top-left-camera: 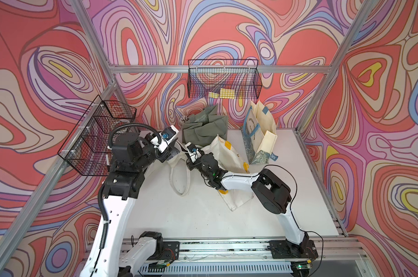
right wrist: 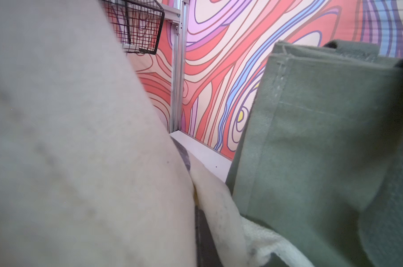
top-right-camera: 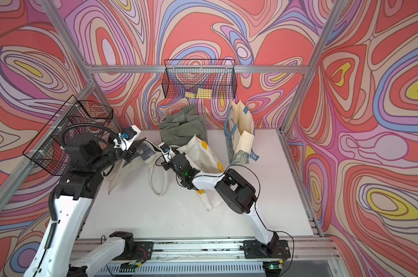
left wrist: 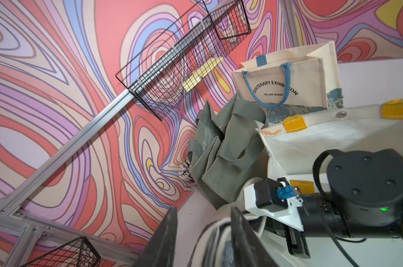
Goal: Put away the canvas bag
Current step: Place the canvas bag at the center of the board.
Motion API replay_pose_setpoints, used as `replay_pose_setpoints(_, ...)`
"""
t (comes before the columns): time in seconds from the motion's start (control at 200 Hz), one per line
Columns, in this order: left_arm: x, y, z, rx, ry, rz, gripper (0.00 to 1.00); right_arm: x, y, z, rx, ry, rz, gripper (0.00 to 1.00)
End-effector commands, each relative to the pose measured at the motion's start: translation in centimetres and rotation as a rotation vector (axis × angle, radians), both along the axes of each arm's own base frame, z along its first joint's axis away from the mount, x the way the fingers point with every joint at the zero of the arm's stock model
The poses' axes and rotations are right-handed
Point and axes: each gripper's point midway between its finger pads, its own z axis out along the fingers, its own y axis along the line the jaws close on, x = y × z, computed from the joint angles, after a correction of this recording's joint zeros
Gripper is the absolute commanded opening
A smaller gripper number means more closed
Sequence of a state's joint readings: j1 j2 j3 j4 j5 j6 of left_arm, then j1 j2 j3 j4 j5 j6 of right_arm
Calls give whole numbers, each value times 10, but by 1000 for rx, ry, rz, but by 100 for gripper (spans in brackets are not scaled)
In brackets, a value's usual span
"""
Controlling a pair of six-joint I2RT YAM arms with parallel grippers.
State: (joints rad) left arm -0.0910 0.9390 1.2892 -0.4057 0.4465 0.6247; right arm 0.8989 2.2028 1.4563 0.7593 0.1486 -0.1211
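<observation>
Worktable [top-left-camera: 191, 215] carries four cloth bags.

Cream canvas bag [top-left-camera: 229, 153], with yellow tabs, lies at mid-table with its mouth gaping open. Part of its body is under the right forearm. Right gripper [top-left-camera: 188, 160] sits left of that mouth, jaws closed on the white tote. The right wrist view is largely filled by cream fabric close to the lens.

White canvas tote [top-right-camera: 117, 177], bearing a grey print, lies just left of the cream bag and partly under the left arm. Its handle loops [top-left-camera: 179, 182] are spread on the table between the two arms.

Left gripper [left wrist: 204, 219] is high above the tote with jaws moderately apart. Tote cloth lies below the fingers [left wrist: 163, 238], but bare table shows beside one of them, so nothing is clamped.

Green canvas bag [top-left-camera: 203, 129] and blue-handled exhibition tote [top-left-camera: 258, 134] stand upright against the rear wall. Rear wire basket [top-left-camera: 224, 79] holds yellow items. Side wire basket [top-left-camera: 95, 141] hangs on the left rail.
</observation>
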Motion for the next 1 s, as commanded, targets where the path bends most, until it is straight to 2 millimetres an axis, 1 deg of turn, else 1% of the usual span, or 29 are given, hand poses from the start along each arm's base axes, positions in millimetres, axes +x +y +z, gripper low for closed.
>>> replay_pose_setpoints(0.0,-22,-2,12,-64,-19,-15,54,-5,-5,-19,8,9,37,0)
replay_pose_setpoints(0.095,-41,-4,18,-119,-7,-37,61,-15,-6,-23,-15,0,88,0)
replay_pose_setpoints(0.195,-54,-6,24,-182,12,-49,66,-25,-8,-28,-39,-6,142,0)
replay_pose_setpoints(0.27,-56,-5,25,-217,47,-37,67,-34,-9,-30,-69,-27,185,0)
replay_pose_setpoints(0.371,-49,-4,20,-260,130,-14,67,-45,-12,-33,-122,-64,227,0)
replay_pose_setpoints(0.401,-45,-4,16,-271,163,-7,67,-48,-14,-33,-137,-73,230,0)
replay_pose_setpoints(0.511,-32,-1,6,-317,236,38,68,-57,-20,-34,-198,-109,252,21)
replay_pose_setpoints(0.631,-18,5,-10,-348,313,98,68,-66,-22,-39,-270,-110,275,37)
replay_pose_setpoints(0.696,-11,9,-23,-362,374,143,69,-69,-22,-41,-333,-103,278,52)
replay_pose_setpoints(0.761,-3,15,-36,-378,426,200,69,-70,-24,-45,-403,-83,265,57)
replay_pose_setpoints(0.796,2,19,-44,-384,448,237,69,-70,-26,-43,-434,-73,252,60)
replay_pose_setpoints(0.841,7,25,-53,-392,471,288,68,-71,-29,-45,-485,-53,246,61)
replay_pose_setpoints(0.946,20,38,-75,-392,537,393,69,-69,-42,-36,-551,2,198,64)
replay_pose_setpoints(0.997,26,44,-85,-400,573,440,69,-69,-49,-34,-575,51,176,68)
